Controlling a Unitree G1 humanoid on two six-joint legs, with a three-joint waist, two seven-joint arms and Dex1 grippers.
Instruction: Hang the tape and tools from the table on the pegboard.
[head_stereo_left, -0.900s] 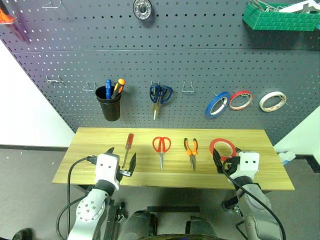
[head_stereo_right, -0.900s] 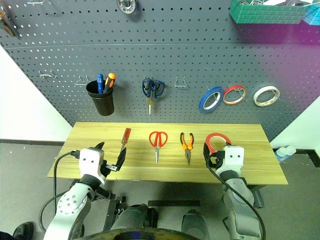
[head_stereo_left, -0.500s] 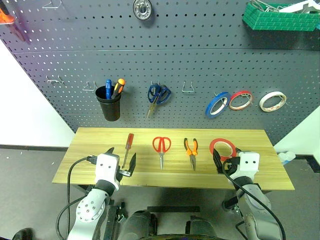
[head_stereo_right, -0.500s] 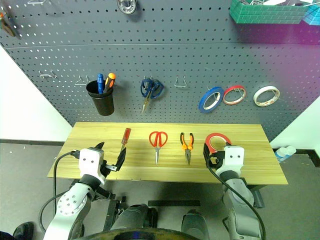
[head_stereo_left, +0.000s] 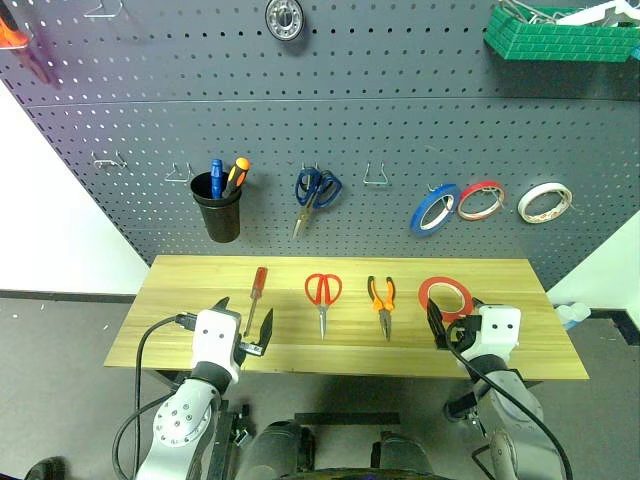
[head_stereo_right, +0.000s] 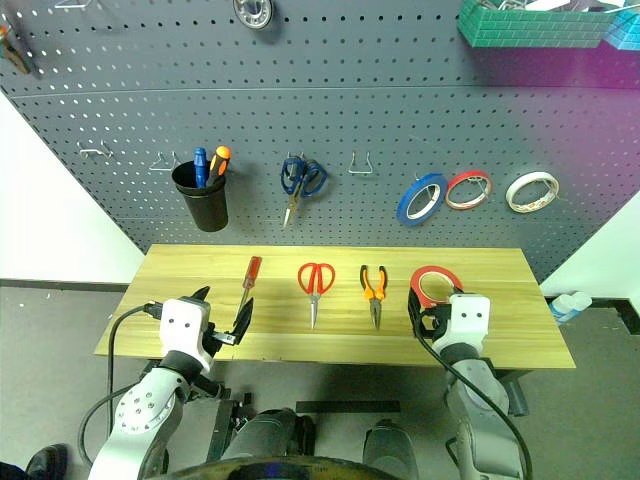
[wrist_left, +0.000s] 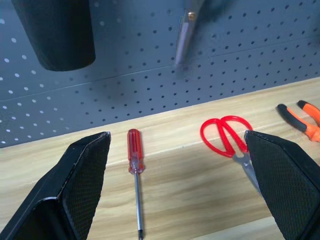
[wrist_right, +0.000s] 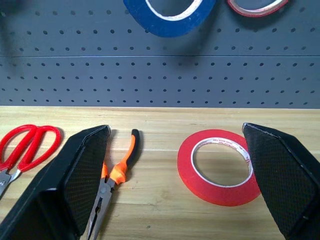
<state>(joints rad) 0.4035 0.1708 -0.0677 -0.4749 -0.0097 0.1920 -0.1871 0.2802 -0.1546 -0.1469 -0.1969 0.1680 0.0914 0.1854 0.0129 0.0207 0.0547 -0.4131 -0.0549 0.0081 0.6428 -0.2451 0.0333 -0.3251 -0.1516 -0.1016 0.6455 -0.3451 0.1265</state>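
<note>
Four task items lie in one row on the table (head_stereo_left: 500, 350), none yet hung; you have them spaced apart, handles toward the pegboard (head_stereo_left: 400, 130), so each can be taken without disturbing its neighbour.

1. Red-handled screwdriver (head_stereo_left: 257, 291): at 12 o'clock from your left gripper (head_stereo_left: 246, 322), lying clear of it. That claw stands wide and empty, and the left wrist view frames the shaft between its fingers, so I judge this the likely first pick on that side.
2. Red-handled scissors (head_stereo_left: 323, 297): mid-row, blades toward you, at about 1 o'clock from the left gripper.
3. Pliers (head_stereo_left: 382, 301): orange-and-black handles, jaws toward you, at about 10 o'clock from your right gripper (head_stereo_left: 452, 325).
4. Tape (head_stereo_left: 445, 296): bright red ring lying flat, at 12 o'clock from the right gripper, near its fingers. That claw is also wide and holds nothing.

Already on the board, not yours to move: black cup (head_stereo_left: 217, 206) of screwdrivers, blue-handled scissors (head_stereo_left: 314, 193), blue roll (head_stereo_left: 435, 208), thin red roll (head_stereo_left: 481, 200), white roll (head_stereo_left: 546, 203). An empty hook (head_stereo_left: 377, 177) at 3 o'clock from the blue-handled scissors looks free for hanging.
</note>
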